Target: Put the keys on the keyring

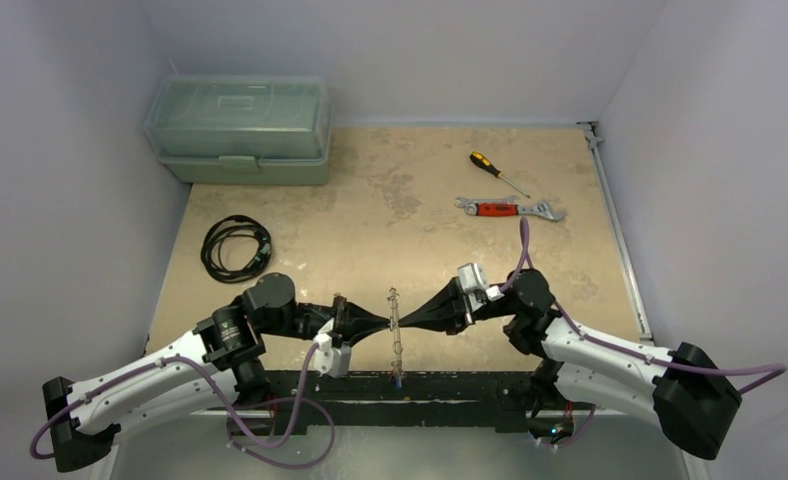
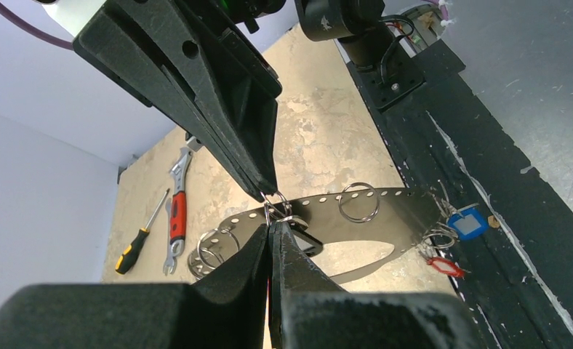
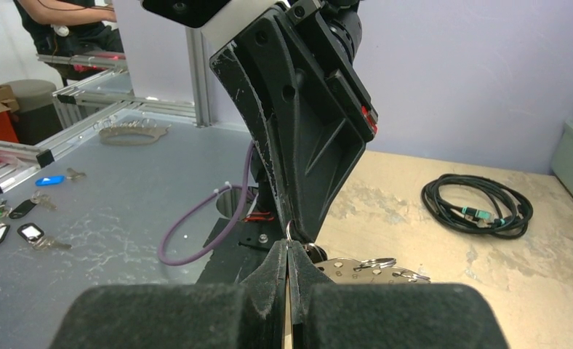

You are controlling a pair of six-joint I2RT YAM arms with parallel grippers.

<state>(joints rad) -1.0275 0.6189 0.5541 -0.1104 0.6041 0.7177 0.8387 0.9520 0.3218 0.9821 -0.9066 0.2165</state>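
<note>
The keyring (image 2: 393, 207), a wide silvery band with a row of holes, hangs between both grippers; from above it shows edge-on (image 1: 396, 338). Small split rings hang on it, with keys on a blue tag (image 2: 464, 223) and a red tag (image 2: 443, 265) at its near end. A black tag (image 2: 307, 240) sits just behind my left gripper (image 2: 271, 224). The left gripper (image 1: 383, 323) is shut on a small split ring (image 2: 278, 205). Tip to tip with it, my right gripper (image 3: 289, 244) is shut on the same ring, whose thin wire sticks out of the tips. The right gripper (image 1: 407, 321) faces the left one.
A green toolbox (image 1: 240, 128) stands at the back left. A coiled black cable (image 1: 235, 245) lies in front of it. At the back right lie a screwdriver (image 1: 498, 172) and a red-handled wrench (image 1: 510, 208). A black rail (image 1: 410, 385) runs along the near edge.
</note>
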